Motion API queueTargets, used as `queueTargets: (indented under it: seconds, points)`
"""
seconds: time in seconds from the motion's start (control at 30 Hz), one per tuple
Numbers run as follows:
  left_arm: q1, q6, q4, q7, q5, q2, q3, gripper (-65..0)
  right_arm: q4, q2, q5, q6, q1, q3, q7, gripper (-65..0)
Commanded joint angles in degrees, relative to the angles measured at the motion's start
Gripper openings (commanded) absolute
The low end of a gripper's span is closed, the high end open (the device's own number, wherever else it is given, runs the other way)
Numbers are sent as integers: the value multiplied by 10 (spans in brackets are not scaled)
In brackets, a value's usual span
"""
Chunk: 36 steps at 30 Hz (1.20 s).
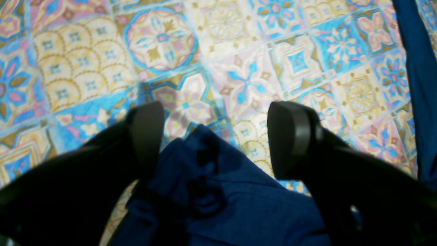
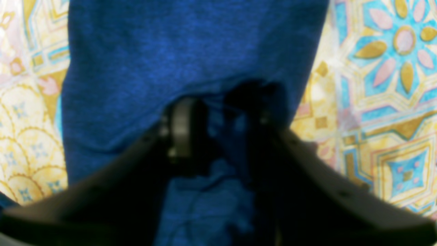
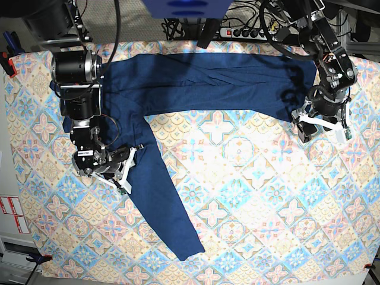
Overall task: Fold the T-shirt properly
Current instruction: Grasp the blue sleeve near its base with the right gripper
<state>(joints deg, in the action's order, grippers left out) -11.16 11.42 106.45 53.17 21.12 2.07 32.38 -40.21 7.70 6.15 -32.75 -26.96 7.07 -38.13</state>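
The dark navy T-shirt (image 3: 202, 83) lies spread along the far side of the table, with one long sleeve (image 3: 163, 208) running down toward the front. My right gripper (image 3: 130, 165) is at the sleeve's upper left edge. In the right wrist view it (image 2: 222, 126) is closing on a bunched fold of the blue fabric (image 2: 191, 51). My left gripper (image 3: 303, 127) is at the shirt's right end. In the left wrist view it (image 1: 218, 136) is open, its fingers (image 1: 290, 140) wide apart over a rumpled tip of the shirt (image 1: 218, 194), not clamping it.
The pastel tile-patterned tablecloth (image 3: 249, 196) covers the whole table. A power strip and cables (image 3: 249, 29) lie behind the far edge. A red clamp (image 3: 6, 59) sits at the left edge. Another strip of the shirt (image 1: 416, 85) hangs at the left wrist view's right side.
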Motion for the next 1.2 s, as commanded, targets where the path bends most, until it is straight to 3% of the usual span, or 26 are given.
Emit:
queueTargets:
  seconds: [0.0,0.13,0.2,0.3,0.5,0.7,0.97,1.17]
  points:
    - [3,1,8,-12,6,5,1,-192,6,-5,3,-20,8,3,-38,-524]
    - [3,1,8,-12,6,5,1,-192,3,-5,3,-20,8,3,-39,-650]
    - [3,1,8,-12,6,5,1,-192,2,-5,3,-26,9,-1,-53,-648]
    - [3,1,8,-12,6,5,1,-193,-15,-5,2,-72,9,-2,-63,-649]
    - [3,1,7,-13,6,5,1,-193,-152,-1,-58,-72,61,-2,-116,-649]
    - [5,1,7,-14,6,4,-1,-193,-285,-1,-73,-72,121,-2,-159,-649]
    - [4,1,3,-14,6,4,-1,-193,-423,-3,-73,-72,197,1,-162,-649]
    - [7,1,-32,-16,7,4,-1,-193,-419,-16,-73,-72,215,-2,-146,-650]
